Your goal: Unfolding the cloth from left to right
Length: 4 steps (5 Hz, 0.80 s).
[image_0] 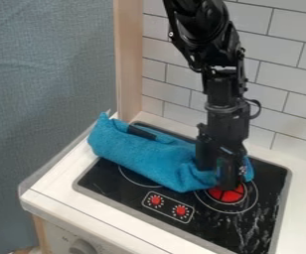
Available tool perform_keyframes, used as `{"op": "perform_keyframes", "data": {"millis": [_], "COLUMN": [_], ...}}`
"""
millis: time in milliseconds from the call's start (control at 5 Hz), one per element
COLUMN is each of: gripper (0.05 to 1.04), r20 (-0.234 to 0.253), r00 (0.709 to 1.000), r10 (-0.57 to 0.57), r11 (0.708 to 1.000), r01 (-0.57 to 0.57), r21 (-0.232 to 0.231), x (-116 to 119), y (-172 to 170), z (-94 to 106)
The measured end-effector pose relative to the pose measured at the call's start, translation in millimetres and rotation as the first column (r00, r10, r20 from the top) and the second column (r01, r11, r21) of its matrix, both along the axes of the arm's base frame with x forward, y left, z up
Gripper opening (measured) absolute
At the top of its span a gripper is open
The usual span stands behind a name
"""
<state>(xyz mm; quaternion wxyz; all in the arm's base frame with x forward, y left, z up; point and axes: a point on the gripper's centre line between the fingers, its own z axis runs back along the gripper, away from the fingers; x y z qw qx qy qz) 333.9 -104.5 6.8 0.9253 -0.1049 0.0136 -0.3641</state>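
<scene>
Probably grasp step: black metal tool (218, 179) at blue plush cloth (141, 154) beside red round burner (226, 195); can't tell grip. Next: secure edge, lift, spread past burner.

A toy kitchen — black stovetop (265, 201), red burner (227, 195), white wall tiles (293, 69).

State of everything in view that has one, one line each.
Blue cloth: bunched in a long roll across the stove, not spread flat
Gripper: lowered at the cloth's right end; grip unclear
Right burner: red centre, partly covered
Left burner: mostly covered by cloth, edge showing
Two red stovetop dials: uncovered, setting unreadable
Grey front knob: cut off by picture edge, setting unreadable
</scene>
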Motion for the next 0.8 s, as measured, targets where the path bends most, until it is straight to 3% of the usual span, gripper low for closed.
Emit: {"op": "perform_keyframes", "data": {"millis": [600, 800], "gripper": [0.999, 0.999], "r20": [0.107, 0.112], "r00": [0.994, 0.992], "r10": [-0.026, -0.055], "r11": [0.999, 0.998], "r01": [0.030, 0.055], "r21": [-0.037, 0.001], "x": [1, -1], "y": [-3, 4], "z": [56.4, 60.9]}}
